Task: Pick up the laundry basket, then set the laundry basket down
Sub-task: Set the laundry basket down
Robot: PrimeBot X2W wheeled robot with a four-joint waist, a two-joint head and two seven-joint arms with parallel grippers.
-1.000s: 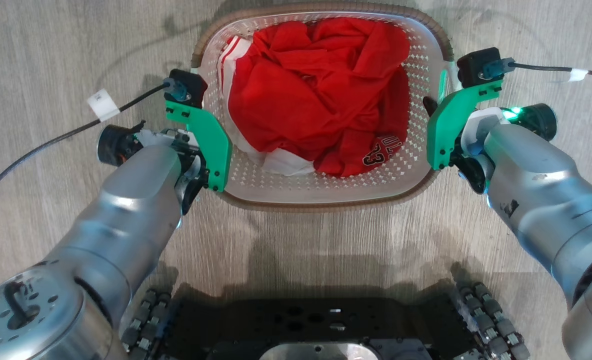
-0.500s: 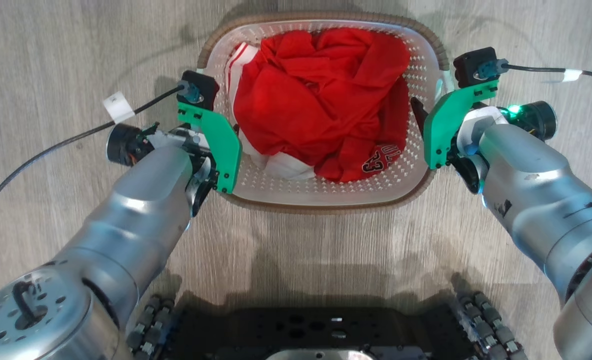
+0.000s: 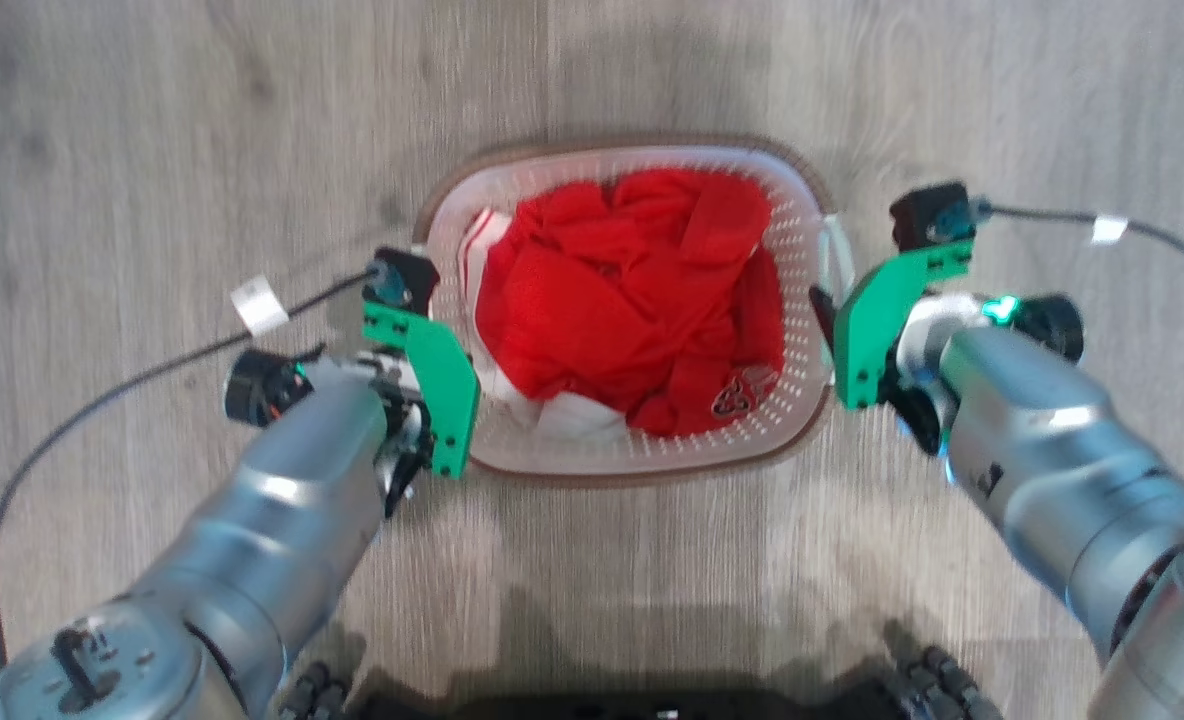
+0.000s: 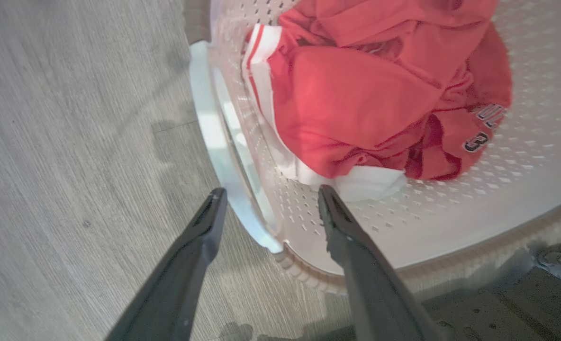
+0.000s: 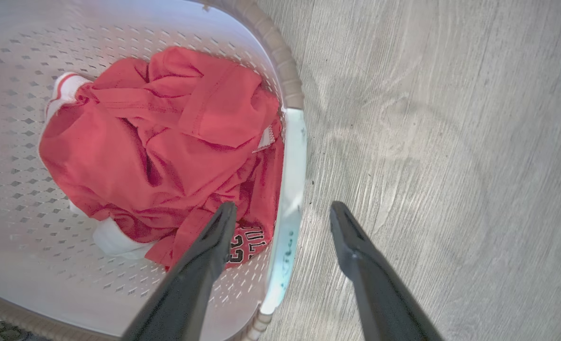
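- The left hand (image 4: pixel 272 192) is open, its fingers (image 4: pixel 200 237) straddling the laundry basket's (image 3: pixel 652 462) white handle (image 4: pixel 214 137).
- The right hand (image 5: pixel 283 206) is open too, astride the other handle (image 5: pixel 292 180).
- The basket sits on the wood floor (image 3: pixel 152 150) between both hands, holding a crumpled red jersey (image 3: pixel 622 300).

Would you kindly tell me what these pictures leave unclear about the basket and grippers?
Head view: motion blur leaves the print on the red clothes unreadable.
Right wrist view: the right gripper's finger and folds hide part of that print.
Left wrist view: frame edges cut off the laundry basket's far side.
All views: clothes hide the basket's bottom.
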